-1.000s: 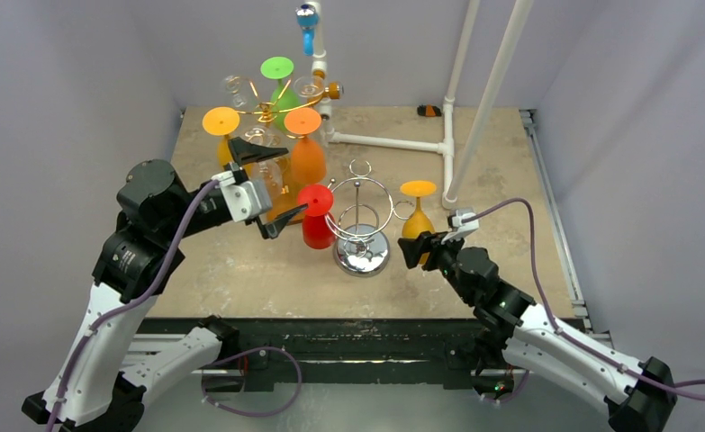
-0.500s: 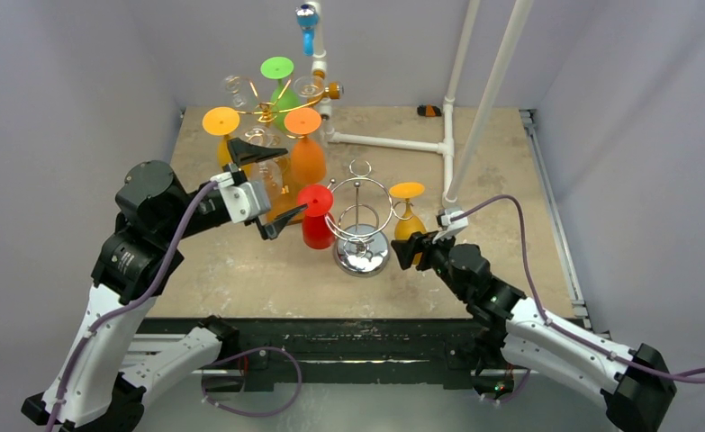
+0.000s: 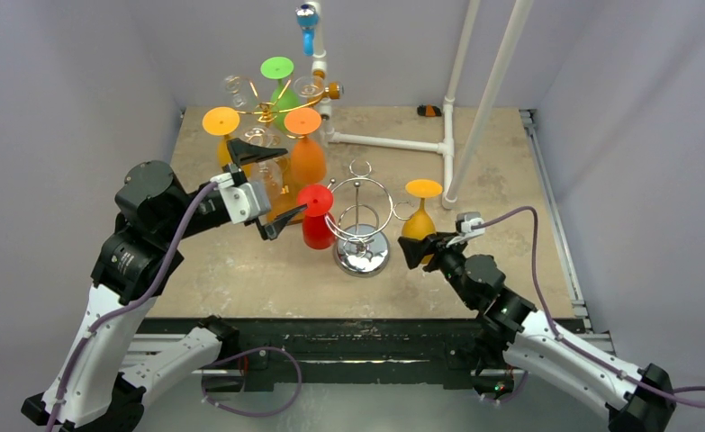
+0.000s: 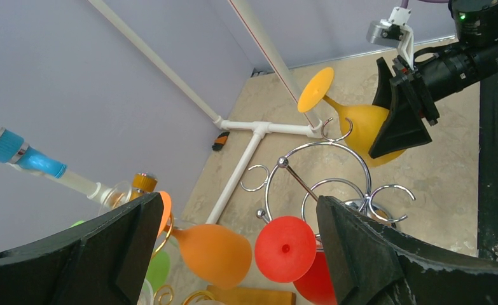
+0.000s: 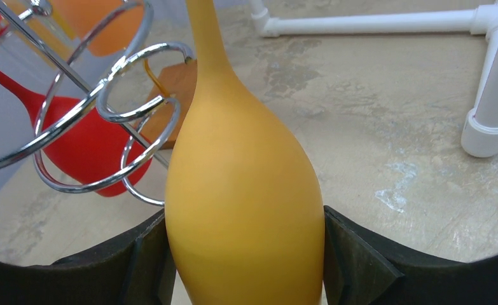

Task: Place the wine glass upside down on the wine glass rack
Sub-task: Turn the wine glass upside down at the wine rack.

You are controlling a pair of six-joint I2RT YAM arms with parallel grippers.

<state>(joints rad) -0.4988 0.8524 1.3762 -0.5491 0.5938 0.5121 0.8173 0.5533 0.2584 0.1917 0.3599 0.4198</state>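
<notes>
Right tool clamps the yellow wine glass by its bowl, foot up, just beside the chrome rack; slide the stem squarely into a hook. Left tool gapes empty.

Clock face centred on the chrome rack, top view.
- 9 o'clock: red glass just beside the rings; blocked.
- 3 o'clock: yellow glass near the ring tips, right gripper clamped on its bowl.
- 12 to 1: white pipe frame, well apart.
- 10 to 11: crowded gold rack.
- 6 to 7: bare table; open approach.
</notes>
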